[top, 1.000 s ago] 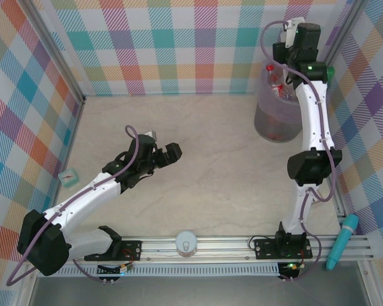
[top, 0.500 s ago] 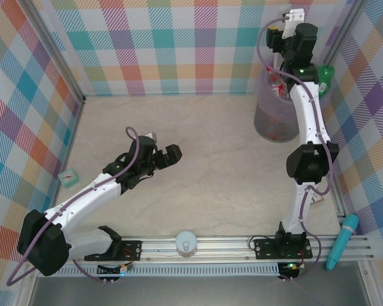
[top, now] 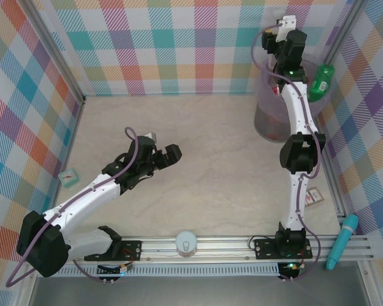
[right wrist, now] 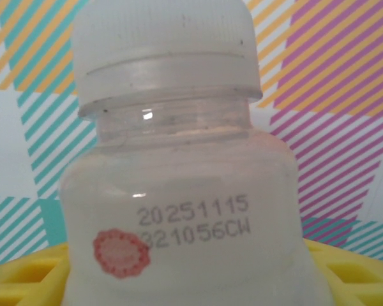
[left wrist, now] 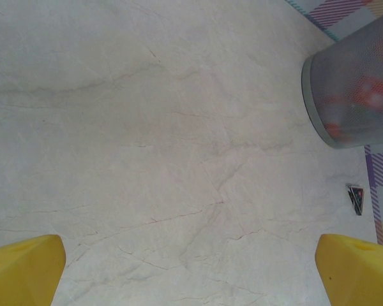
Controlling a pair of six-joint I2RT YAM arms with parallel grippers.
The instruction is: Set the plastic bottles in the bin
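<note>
With the far wall taken as 12 o'clock in the overhead view, the bin (top: 266, 121) is found at about 1 o'clock on the tabletop (top: 210, 166), close to the right wall. Red patches are seen through its translucent wall and are judged to be red-labelled bottles (left wrist: 365, 94) already dropped in. No loose bottle is seen on the open tabletop, so most of the task is judged to be done.

One clear bottle (right wrist: 179, 210) with a pale cap is pinched at its body between the yellow fingers of the right gripper (right wrist: 191, 280). The gripper is raised high by the bin's 12 o'clock rim, and whether it is squarely over the opening cannot be told. The bottle is not yet released, so dropping it into the bin is judged to be the step in hand.

A green bottle (top: 320, 80) is seen at the bin's 3 o'clock edge, near the right wall. Whether it rests inside the rim or is lodged outside cannot be told. If it is outside, it is left to be collected.

The left gripper (left wrist: 191, 271) is spread wide and empty over bare tabletop, at about 9 o'clock from the centre. A teal cube (top: 69, 176) by the 9 o'clock wall and a small card (top: 314, 196) at 4 o'clock are judged to be no part of the job.
</note>
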